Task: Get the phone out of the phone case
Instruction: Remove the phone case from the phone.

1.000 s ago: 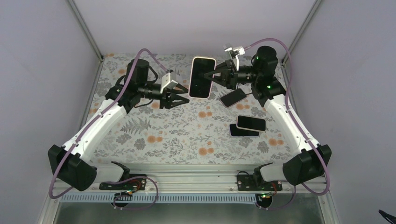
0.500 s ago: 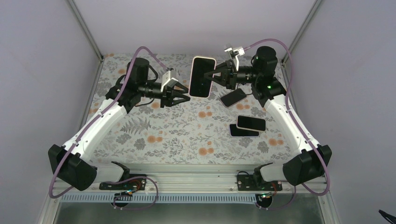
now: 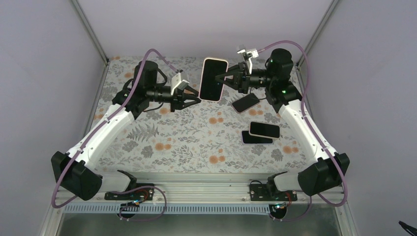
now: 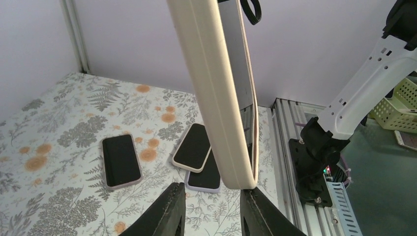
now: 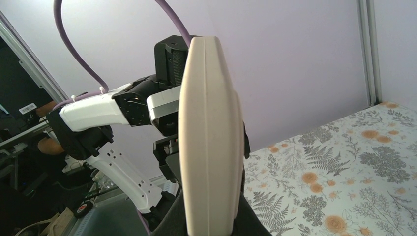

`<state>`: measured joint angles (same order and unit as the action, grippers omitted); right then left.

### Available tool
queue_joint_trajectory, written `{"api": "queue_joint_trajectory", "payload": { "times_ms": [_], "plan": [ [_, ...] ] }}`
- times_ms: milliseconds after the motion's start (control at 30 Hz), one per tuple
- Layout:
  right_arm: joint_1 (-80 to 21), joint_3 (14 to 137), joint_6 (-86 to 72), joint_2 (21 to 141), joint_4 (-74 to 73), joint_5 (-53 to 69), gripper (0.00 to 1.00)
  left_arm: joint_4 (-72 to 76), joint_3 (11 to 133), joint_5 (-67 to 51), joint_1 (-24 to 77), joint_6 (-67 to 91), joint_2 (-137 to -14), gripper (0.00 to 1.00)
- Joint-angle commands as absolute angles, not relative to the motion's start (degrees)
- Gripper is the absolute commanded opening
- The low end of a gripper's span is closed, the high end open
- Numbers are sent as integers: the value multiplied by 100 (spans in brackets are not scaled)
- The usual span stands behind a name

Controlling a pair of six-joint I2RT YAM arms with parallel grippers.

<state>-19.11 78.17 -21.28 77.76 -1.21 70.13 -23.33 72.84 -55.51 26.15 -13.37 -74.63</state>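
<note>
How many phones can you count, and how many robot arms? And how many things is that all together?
Black-screened phones in pale cases: 4 (held-up phone, lone lying phone, stacked top phone, stacked bottom phone)
White-and-black robot arms: 2 (left arm, right arm)
Total: 6

Floral-print table (image 3: 162, 142), one phone (image 3: 245, 103) lying alone, two overlapping phones (image 3: 264, 129) nearby
</note>
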Motion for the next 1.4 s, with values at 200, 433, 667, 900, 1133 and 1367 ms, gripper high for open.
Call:
{"api": "queue_joint_trajectory", "payload": {
  "times_ms": [200,433,667,900,1133,1367],
  "plan": [
    [-1986,7914,-2048,7545,-2,7167,4,-2010,7308,-6526,2593,-1195,-7453,42],
    [-1989,7912,-2030,7521,-18,7164,4,-2005,7286,-6576,2593,-1208,-7467,41],
    [-1986,7928,-2186,7531,87,7243,4,-2109,7269,-6397,2593,-1408,-7456,37],
    [-1987,7803,-2433,7523,330,7358,4,-2145,7334,-5778,2593,-1477,-7442,30],
    [-1986,7522,-2970,7493,928,7569,4,-2101,7342,-5609,2591,-1448,-7444,20],
    [-1995,7227,-3716,7470,1624,7789,4,-2102,7331,-5415,2585,-1532,-7458,16]
  ]
}}
